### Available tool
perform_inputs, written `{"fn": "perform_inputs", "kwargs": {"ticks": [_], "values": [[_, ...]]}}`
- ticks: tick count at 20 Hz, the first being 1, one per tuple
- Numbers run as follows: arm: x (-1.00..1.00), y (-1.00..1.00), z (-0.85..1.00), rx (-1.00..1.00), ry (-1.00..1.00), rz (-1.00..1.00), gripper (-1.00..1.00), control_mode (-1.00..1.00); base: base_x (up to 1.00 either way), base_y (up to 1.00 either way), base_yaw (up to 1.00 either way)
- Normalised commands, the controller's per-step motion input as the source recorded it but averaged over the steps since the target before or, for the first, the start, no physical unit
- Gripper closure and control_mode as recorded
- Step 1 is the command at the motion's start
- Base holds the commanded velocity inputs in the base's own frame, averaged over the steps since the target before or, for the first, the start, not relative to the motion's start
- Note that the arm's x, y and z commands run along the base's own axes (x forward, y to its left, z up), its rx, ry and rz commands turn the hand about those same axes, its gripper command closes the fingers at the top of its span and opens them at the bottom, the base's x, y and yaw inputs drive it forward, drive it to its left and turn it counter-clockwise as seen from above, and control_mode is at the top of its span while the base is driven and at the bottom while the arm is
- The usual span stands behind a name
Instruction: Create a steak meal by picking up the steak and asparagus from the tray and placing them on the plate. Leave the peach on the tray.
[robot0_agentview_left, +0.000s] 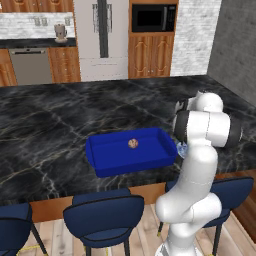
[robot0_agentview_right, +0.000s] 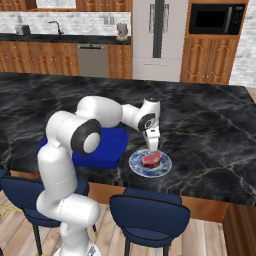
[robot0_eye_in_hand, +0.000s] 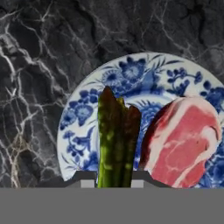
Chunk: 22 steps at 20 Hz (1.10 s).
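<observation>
Hand view: the asparagus (robot0_eye_in_hand: 114, 140) stands between the 2 fingertips (robot0_eye_in_hand: 85, 180), so the end effector (robot0_eye_in_hand: 111, 183) is clamped on it, directly above the plate (robot0_eye_in_hand: 87, 113). The steak (robot0_eye_in_hand: 181, 142) already lies on the plate, just beside the stalk. To finish this step well, my judgement is that the stalk should be lowered until it is close to the plate's bare patterned part beside the steak, then let go there, so it neither lands on the meat nor rolls off the rim onto the surface (robot0_eye_in_hand: 39, 52).

Right base view: the arm reaches forward from its base and bends down at the wrist, so the end effector (robot0_agentview_right: 152, 148) points straight down at the plate (robot0_agentview_right: 137, 167), just above the steak (robot0_agentview_right: 152, 159). The tray (robot0_agentview_right: 107, 147) sits just beside the plate, partly behind the arm.

Left base view: the arm's upper links fold over the plate's place, with a sliver of plate rim (robot0_agentview_left: 181, 149) showing just beside the tray (robot0_agentview_left: 150, 160). The peach (robot0_agentview_left: 133, 144) rests inside the tray, where it should be left.
</observation>
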Motion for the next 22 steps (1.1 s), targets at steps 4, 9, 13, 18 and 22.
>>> {"fn": "perform_inputs", "kwargs": {"ticks": [4, 9, 13, 18, 22], "values": [[0.03, 0.03, -0.43, -0.04, 0.0, 0.14, 1.0, -1.0, 0.0, 0.0, 0.0], [0.0, 0.14, -0.41, -0.05, 0.0, 0.18, 1.0, -1.0, 0.0, 0.0, 0.0], [0.0, 0.16, -0.3, -0.03, 0.0, 0.23, 1.0, -1.0, 0.0, 0.0, 0.0], [0.02, 0.05, -0.24, 0.0, 0.0, 0.27, 1.0, -1.0, 0.0, 0.0, 0.0], [0.03, 0.04, -0.24, 0.0, -0.01, 0.24, 1.0, -1.0, 0.0, 0.0, 0.0]]}}
